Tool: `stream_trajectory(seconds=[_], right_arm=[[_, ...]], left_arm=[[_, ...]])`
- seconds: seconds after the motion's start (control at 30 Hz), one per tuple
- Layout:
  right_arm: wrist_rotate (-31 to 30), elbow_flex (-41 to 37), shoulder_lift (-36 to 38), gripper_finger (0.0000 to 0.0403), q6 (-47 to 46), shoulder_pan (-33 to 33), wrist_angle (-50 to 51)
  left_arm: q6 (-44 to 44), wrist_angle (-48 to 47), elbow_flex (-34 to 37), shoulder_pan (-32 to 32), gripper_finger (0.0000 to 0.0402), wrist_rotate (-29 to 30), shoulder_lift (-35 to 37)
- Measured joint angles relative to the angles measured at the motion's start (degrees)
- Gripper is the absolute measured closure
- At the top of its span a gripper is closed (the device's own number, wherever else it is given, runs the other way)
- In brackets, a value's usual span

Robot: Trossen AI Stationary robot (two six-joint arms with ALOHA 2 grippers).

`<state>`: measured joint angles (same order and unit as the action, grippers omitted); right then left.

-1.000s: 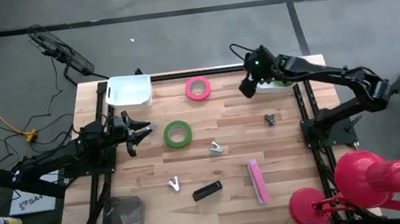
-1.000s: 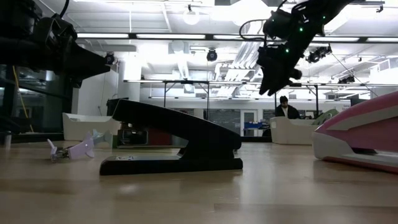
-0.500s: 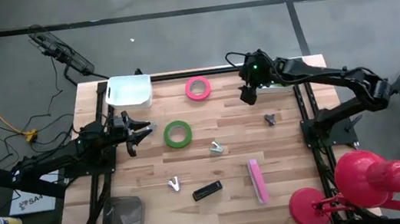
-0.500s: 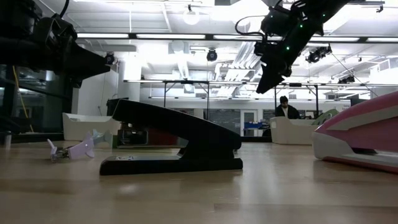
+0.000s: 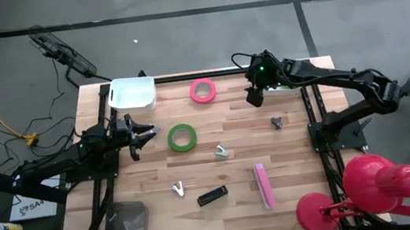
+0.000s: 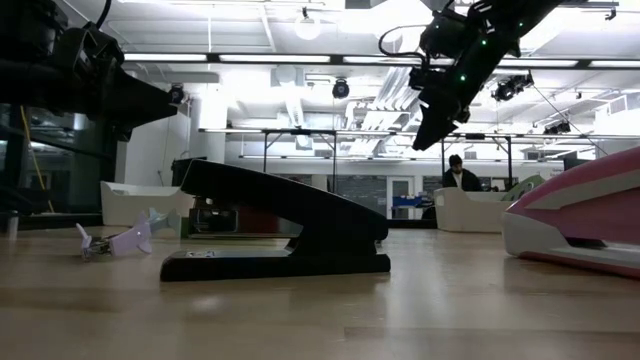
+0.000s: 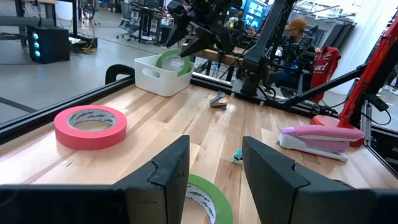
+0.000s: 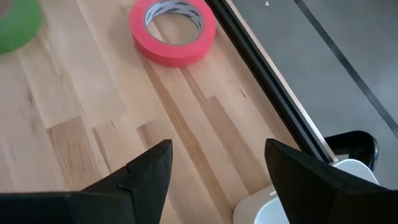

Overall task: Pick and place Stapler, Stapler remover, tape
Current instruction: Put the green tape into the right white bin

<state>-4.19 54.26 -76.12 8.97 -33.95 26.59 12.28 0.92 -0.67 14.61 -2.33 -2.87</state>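
The right end effector [image 5: 255,97] is held open, empty, above bare desk [image 5: 239,134] near the far edge; the left end effector [image 5: 146,134] is parted beside green tape [image 5: 182,137].

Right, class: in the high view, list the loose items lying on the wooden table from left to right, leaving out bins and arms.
Silver staple remover → green tape → black stapler → pink tape → pale staple remover → pink stapler → dark staple remover.
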Motion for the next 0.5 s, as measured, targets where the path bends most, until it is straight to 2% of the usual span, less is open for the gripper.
stream_trajectory(seconds=[0.5], right_arm=[[-0.2,0.0,0.0,0.0156,0.0,0.0,0.5]], left_arm=[[0.0,0.0,0.0,0.0,0.0255,0.4,0.0]])
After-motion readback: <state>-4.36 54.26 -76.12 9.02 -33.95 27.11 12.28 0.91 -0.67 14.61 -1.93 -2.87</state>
